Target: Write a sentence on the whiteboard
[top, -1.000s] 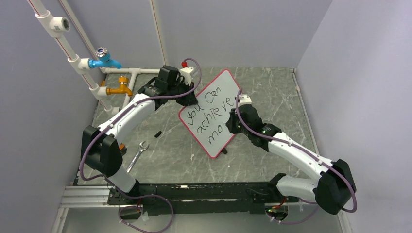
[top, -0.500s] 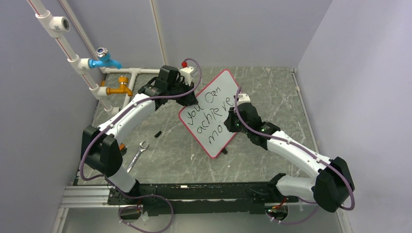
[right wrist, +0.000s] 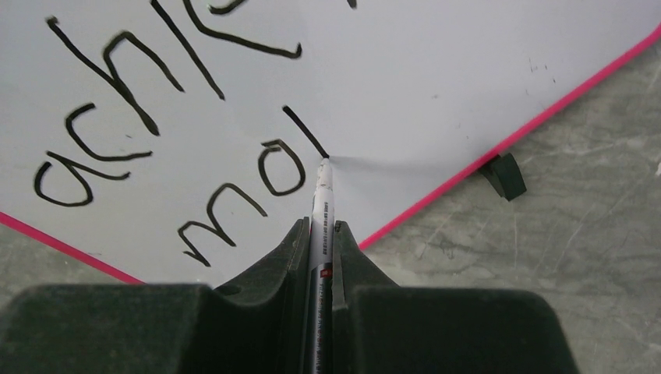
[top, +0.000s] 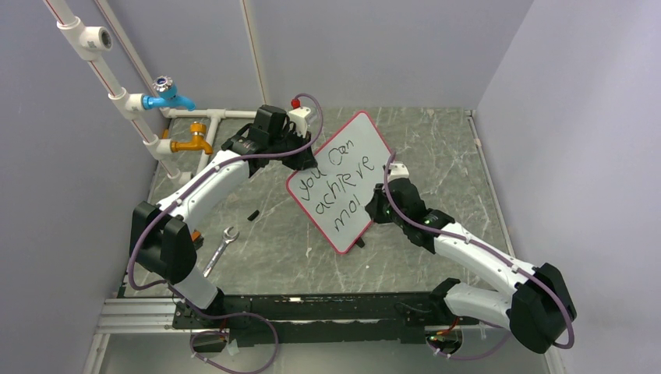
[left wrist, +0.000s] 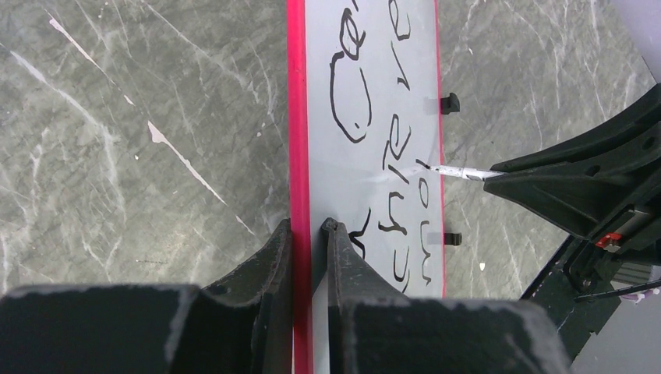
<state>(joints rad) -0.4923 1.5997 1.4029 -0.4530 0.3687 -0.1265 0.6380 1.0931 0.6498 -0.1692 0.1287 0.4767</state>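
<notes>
Right pincer point(right wrist: 320, 232) clamping down on the marker point(right wrist: 321, 195), its tip touching the whiteboard point(right wrist: 436, 86) at the end of a stroke beside "mo", left pincer point(left wrist: 309, 231) pinching the whiteboard's red rim, whiteboard standing tilted in the middle of the bench point(top: 444, 156)

From above, the left hand point(top: 300, 164) covers the rim it holds, so its grip does not show there. The right hand point(top: 372, 204) covers the pen point(right wrist: 321, 202) there. In the right wrist view the whiteboard point(right wrist: 436, 70) runs off the top and left edges, and the pen's back end hides between the fingers point(right wrist: 273, 265). The small black thing point(top: 253, 214) on the surface point(top: 273, 241) is too small to name.
</notes>
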